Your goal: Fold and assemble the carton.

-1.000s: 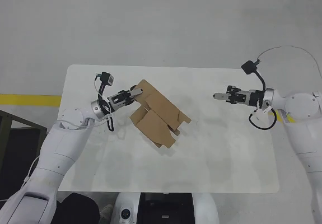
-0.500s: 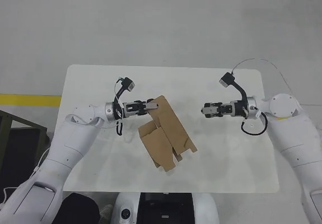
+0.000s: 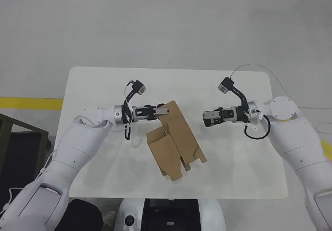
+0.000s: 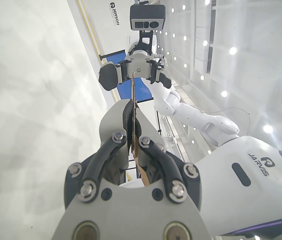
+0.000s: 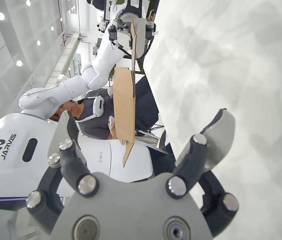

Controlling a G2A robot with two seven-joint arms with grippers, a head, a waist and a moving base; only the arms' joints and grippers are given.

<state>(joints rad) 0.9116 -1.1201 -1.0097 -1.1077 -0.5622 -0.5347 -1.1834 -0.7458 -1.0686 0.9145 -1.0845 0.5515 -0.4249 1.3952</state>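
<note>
The flattened brown carton (image 3: 174, 141) hangs over the middle of the white table (image 3: 96, 86). My left gripper (image 3: 159, 111) is shut on its far upper edge. In the left wrist view the pads (image 4: 127, 112) pinch the cardboard (image 4: 132, 88), seen edge-on. My right gripper (image 3: 207, 118) stands open a short way to the right of the carton, its jaws facing it and touching nothing. In the right wrist view the carton (image 5: 123, 106) hangs beyond the spread fingers (image 5: 68, 126), with the left gripper (image 5: 131, 33) behind it.
Bare table lies on both sides of the carton and along the front edge (image 3: 177, 197). A thin cable (image 3: 252, 64) loops off the right arm over the far right corner. A yellow floor line (image 3: 21, 103) runs off to the left of the table.
The left gripper has carried the carton to the right, toward the table's middle. The right gripper has moved left and now faces the carton from close by.
</note>
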